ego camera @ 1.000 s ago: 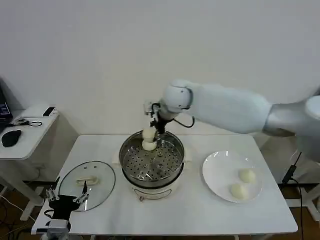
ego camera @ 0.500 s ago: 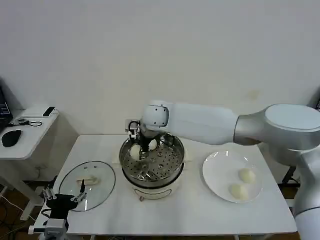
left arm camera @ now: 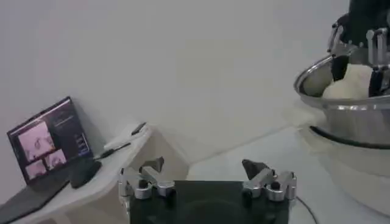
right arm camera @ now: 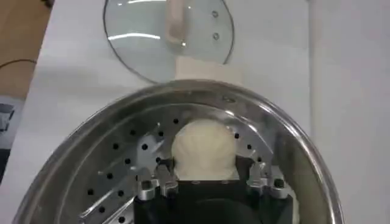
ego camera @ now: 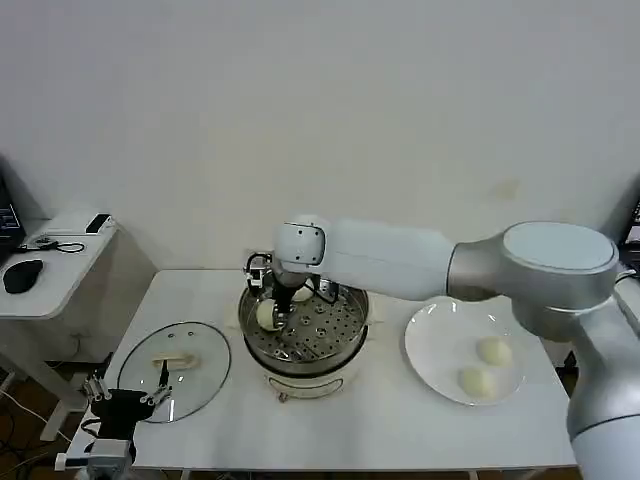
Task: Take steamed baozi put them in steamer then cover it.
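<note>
Lower in steamer point(ego camera: 303, 330), right gripper point(ego camera: 272, 312), baozi point(ego camera: 268, 315)

Head view: high, looking down. Wrist views: close; all share steamer point(ego camera: 304, 330).

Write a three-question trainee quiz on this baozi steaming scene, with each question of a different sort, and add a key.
1. True or false: the cover sits on the steamer.
2. How many baozi lie on the plate?
3. The right gripper holds a baozi: A) over the plate, B) inside the steamer, C) above the cover.

Key: 1 false, it lies on the table beside the steamer, near the open left gripper. 2 two. 3 B.
</note>
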Robot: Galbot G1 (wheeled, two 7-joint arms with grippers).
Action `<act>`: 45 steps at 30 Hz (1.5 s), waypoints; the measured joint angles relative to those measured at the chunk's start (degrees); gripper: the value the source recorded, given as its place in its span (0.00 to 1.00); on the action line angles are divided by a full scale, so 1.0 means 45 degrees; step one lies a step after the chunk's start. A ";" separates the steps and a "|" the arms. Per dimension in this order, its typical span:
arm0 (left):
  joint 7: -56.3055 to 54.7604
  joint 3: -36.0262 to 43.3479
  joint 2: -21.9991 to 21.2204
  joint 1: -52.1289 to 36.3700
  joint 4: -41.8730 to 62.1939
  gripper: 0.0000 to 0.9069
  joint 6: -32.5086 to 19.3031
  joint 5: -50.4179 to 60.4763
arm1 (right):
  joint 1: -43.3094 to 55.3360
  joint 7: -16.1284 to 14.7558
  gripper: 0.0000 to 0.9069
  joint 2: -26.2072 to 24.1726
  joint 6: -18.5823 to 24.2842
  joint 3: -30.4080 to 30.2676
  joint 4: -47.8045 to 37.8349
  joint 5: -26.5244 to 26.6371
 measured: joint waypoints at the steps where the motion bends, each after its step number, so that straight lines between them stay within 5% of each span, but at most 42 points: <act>1: -0.0001 -0.0001 -0.0005 0.0012 -0.0013 1.00 -0.0001 0.0001 | -0.0007 0.0015 1.00 -0.0001 -0.0013 0.0006 -0.0005 -0.0002; 12: -0.0016 0.0101 0.0000 0.0035 -0.0052 1.00 -0.0021 0.0027 | 0.0425 -0.0066 1.00 -0.0501 0.0132 0.0141 0.0461 -0.0247; 21: -0.0021 0.0166 0.0055 0.0031 -0.0003 1.00 -0.0035 0.0022 | 0.1464 -0.0498 1.00 -0.1930 0.0509 0.0121 0.1631 -0.0849; 34: 0.0040 0.0230 0.0338 -0.0255 0.0366 1.00 0.0006 -0.0032 | 0.2474 -0.1748 1.00 -0.5679 0.1537 -0.0007 0.3522 -0.2650; 45: 0.0058 0.0581 0.0492 -0.0584 0.0871 1.00 0.0029 0.0035 | 0.1278 -0.2738 1.00 -0.9437 0.2824 0.0422 0.4828 -0.4957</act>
